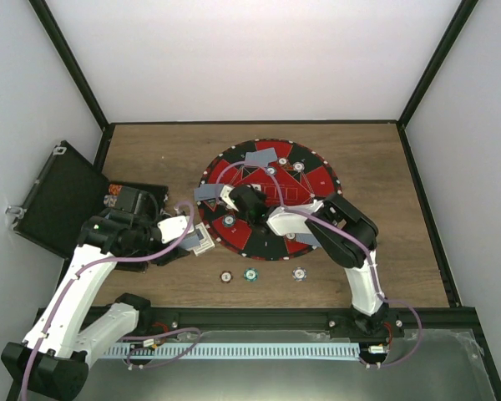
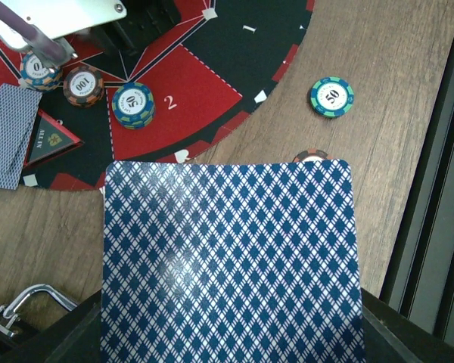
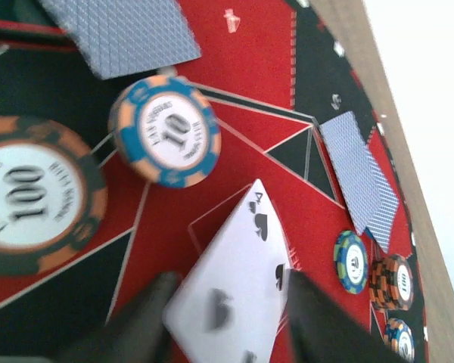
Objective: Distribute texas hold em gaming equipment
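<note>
**Enclosure and bench, as seen from above**

We record a brown wood-grain table top [image 1: 167, 150] filling the middle of the top view. Plain white walls close it in: back wall [image 1: 250, 58] at 12 o'clock, left wall [image 1: 17, 100] at 9, right wall [image 1: 484, 125] at 3. Black frame posts [image 1: 71, 63] run along the wall joints at 11 and 1. At 6 o'clock we note a black rail [image 1: 259, 317], then a white slotted strip [image 1: 259, 349] on a grey metal sheet [image 1: 434, 368]. Light is soft and even.

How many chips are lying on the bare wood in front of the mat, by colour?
Orange-rimmed chip: 1
Green chip: 1
Bluish chip: 1
Total: 3
</note>
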You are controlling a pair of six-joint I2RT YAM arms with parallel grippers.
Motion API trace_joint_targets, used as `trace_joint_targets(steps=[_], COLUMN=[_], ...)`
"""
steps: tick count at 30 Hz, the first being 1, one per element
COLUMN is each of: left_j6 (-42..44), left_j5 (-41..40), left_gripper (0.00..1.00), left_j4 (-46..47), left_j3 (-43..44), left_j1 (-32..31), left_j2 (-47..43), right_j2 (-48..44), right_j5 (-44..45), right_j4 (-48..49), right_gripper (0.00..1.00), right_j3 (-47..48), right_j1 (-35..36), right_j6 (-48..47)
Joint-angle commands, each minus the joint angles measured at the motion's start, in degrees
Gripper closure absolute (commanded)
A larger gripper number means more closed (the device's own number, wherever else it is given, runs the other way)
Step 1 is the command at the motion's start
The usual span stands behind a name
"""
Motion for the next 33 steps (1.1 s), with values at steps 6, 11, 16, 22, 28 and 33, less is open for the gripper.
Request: trace_joint_targets(steps=[6,11,16,22,28,33], left_j6=[0.38,0.48,0.54,0.57,0.74,0.52], left_j5=[1.27,1.40,1.48,1.91,2.00,2.44], left_gripper=[0.96,0.96,0.96,0.96,0.96,0.96], left_j4=[-0.38,-0.41,-0.25,0.00,0.12,0.66], left_j3=[2.12,2.05,2.18,2.40,2.53,2.49], left_j1=[0.03,0.03,0.03,0.08,0.03,0.03], left_j2=[-0.76,-0.75,-0.66,-0.42,-0.40,0.07], right_j2=[-6.19,-10.98,-17.11,-25.98,-30.36,-32.93], right_j5=[-7.10,-11.85,-15.79,-32.38,-59.32,-75.44], right_j4=[-16.01,-21.83,-26.85,-30.45,-29.69,-16.51], right_gripper=[0.17,0.08,0.07,0.07,0.07,0.06], right_j3=[3.00,3.83,6.93,7.00,3.95,-3.64], right_j1=[0.51,0.58,-1.23,-9.10,-12.78,-10.95], right_j6=[12.66,19.88,32.06,51.84,61.65,76.24])
